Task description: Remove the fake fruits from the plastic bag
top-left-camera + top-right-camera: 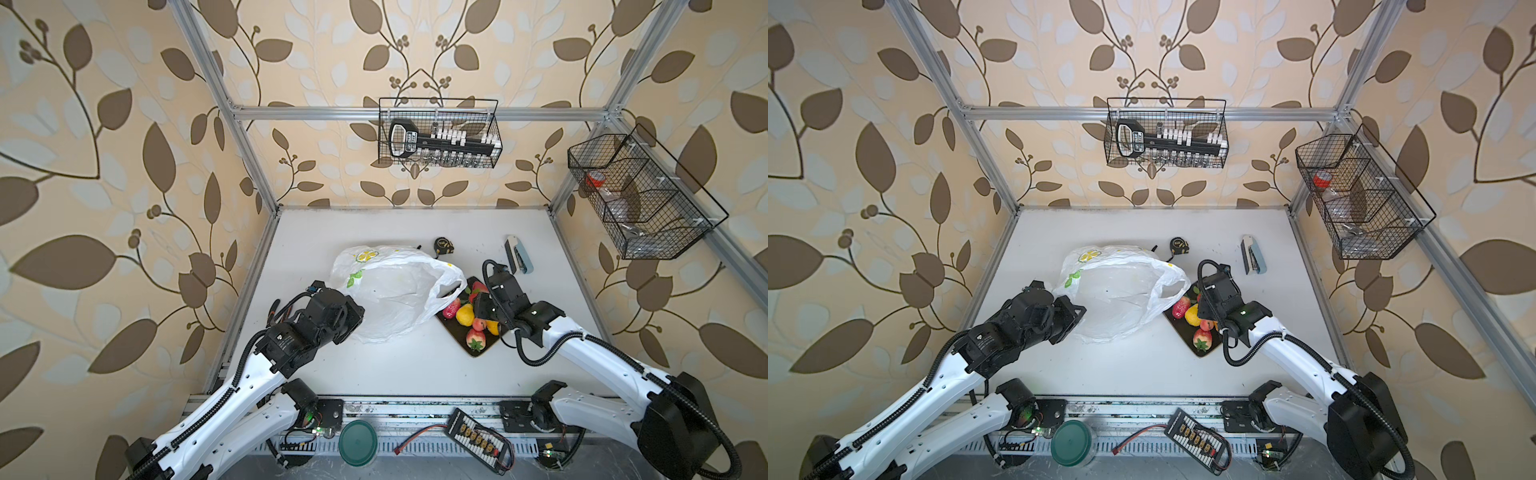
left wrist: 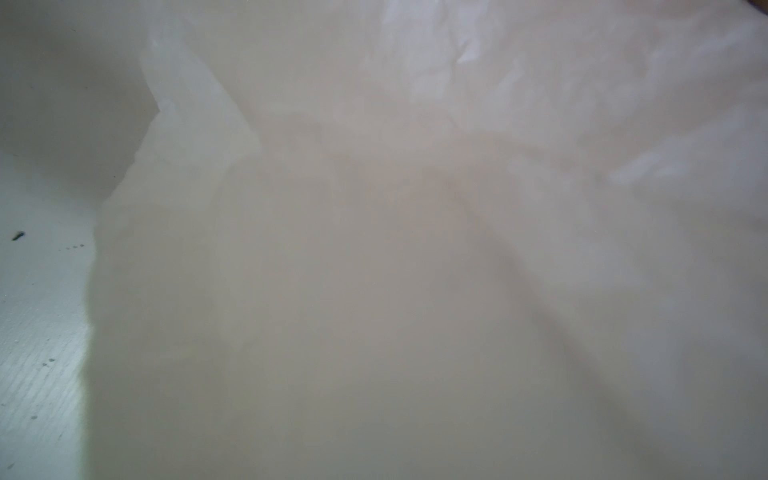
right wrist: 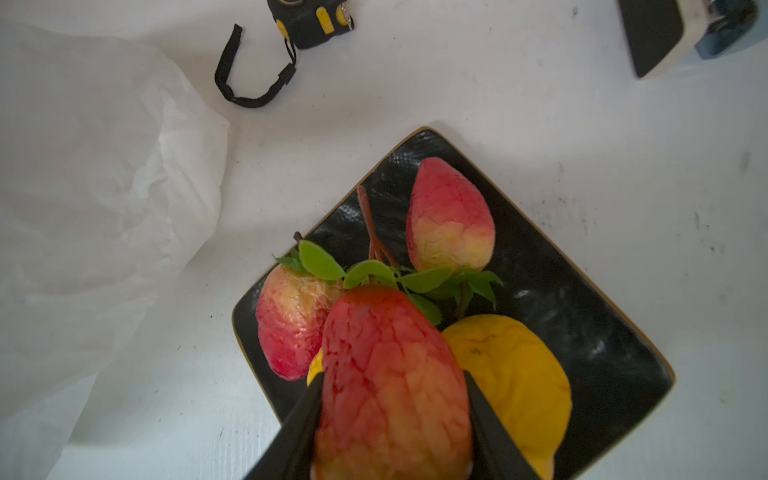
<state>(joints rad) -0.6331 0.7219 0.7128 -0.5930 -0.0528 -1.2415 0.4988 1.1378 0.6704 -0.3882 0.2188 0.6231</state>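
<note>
Front edge: a round green plastic lid [image 1: 358,441] and a black connector board with red wires [image 1: 478,436] are lying on the metal rail between the 2 arm bases.

Left of the white tabletop [image 1: 395,365]: the left gripper [image 1: 352,318], fully closed, is sitting at the near-left side of the large crinkly white plastic bag [image 1: 395,295], which is printed with yellow lemon slices and green leaves. Blurred white film is filling the left wrist view, so I cannot tell whether a fold is pinched.

Right: the right gripper [image 3: 392,376] is clamping a glossy red-and-yellow toy fruit [image 3: 386,332] with green leaves between its 2 partly closed black fingers [image 3: 299,419], above a square black plate with a gold rim [image 3: 582,332]. The other toy fruits are lying on this plate, outside the bag: 2 red-and-yellow pieces [image 3: 291,324] [image 3: 451,216] and a yellow piece [image 3: 511,374] in the right wrist view, and a red strawberry [image 1: 476,338] at the near corner in both top views. The bag is lying collapsed just left of the plate, with its handle loop [image 1: 451,282] showing against the plate's far-left edge.

Beyond: a black-and-yellow tape measure [image 1: 444,245] and a white-and-blue stapler [image 1: 518,254] are lying near the far side.

Back frame: 2 black wire baskets [image 1: 439,133] [image 1: 640,195] are hanging on the aluminium bars.
</note>
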